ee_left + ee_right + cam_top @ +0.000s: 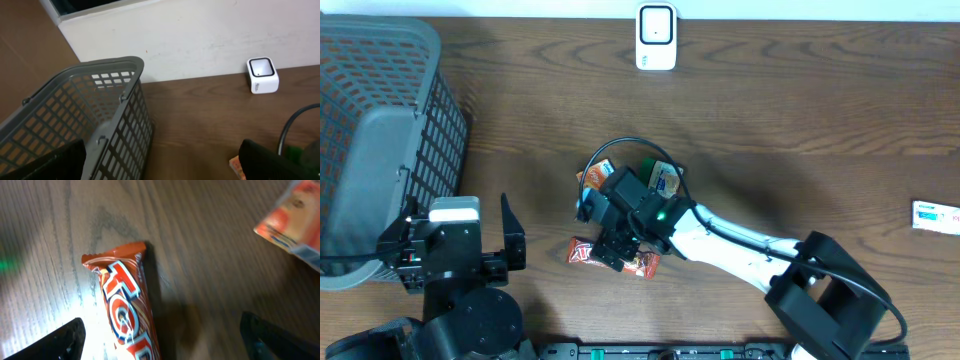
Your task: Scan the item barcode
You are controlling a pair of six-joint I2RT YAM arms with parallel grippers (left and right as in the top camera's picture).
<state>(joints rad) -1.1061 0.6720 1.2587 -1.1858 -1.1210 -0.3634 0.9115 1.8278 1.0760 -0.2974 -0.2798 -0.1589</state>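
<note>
Red-wrapped candy bar [125,302] lies flat between the right arm's spread fingers [62,341], touching neither.

One basket [445,140], one scanner [656,37], four packets [934,215] (at least).

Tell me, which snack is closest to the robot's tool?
The red-brown bar, right below the right tool. The orange packet lies farther off, the white packet farthest.
</note>
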